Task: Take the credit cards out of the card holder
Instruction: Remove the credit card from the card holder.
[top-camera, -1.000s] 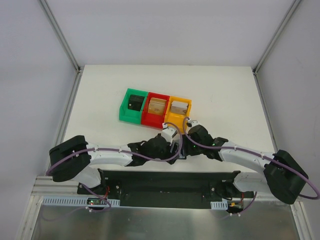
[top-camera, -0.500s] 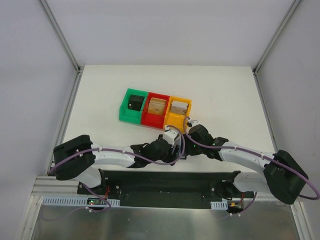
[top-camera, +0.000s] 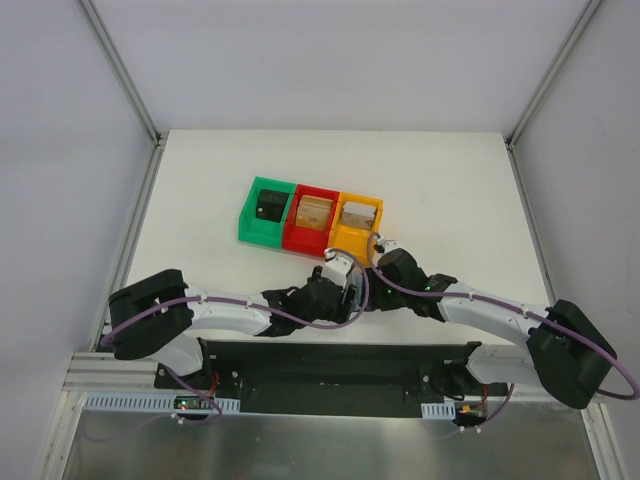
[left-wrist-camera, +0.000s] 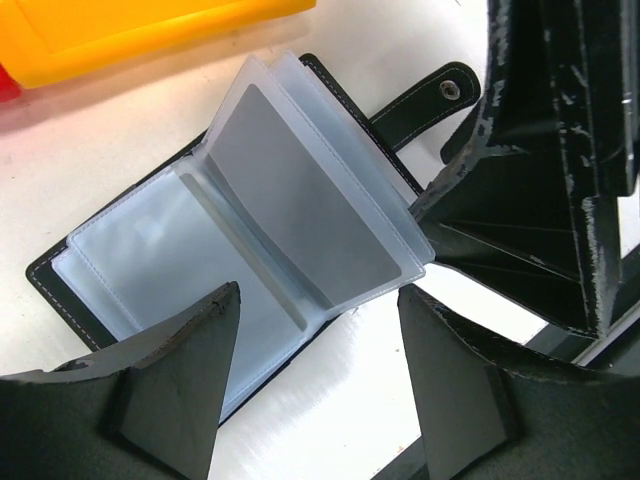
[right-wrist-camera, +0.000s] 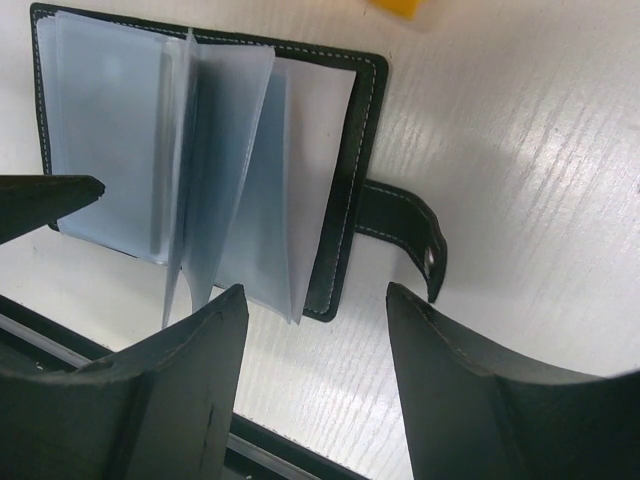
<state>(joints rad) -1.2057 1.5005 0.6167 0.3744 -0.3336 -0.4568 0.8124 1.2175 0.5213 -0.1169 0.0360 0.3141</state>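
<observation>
Well, the card holder (right-wrist-camera: 200, 160) lies open and flat on the white worktop (top-camera: 450, 190), close to the middle of its near edge and just in front of the yellow bin (top-camera: 358, 222). Its clear sleeves (left-wrist-camera: 300, 190) are fanned out, several standing up from the spine. The snap strap (right-wrist-camera: 400, 225) sticks out to one side on the worktop. The left gripper (left-wrist-camera: 318, 292) hangs over the holder with its fingers apart and nothing between them. The right gripper (right-wrist-camera: 316, 290) is spread too, poised over the holder's strap-side edge, one finger (left-wrist-camera: 470, 190) touching the raised sleeves. A grey panel shows through one sleeve, but whether it is a card is unclear. The red bin (top-camera: 312, 218) and green bin (top-camera: 264, 208) sit in a row beside the yellow one
</observation>
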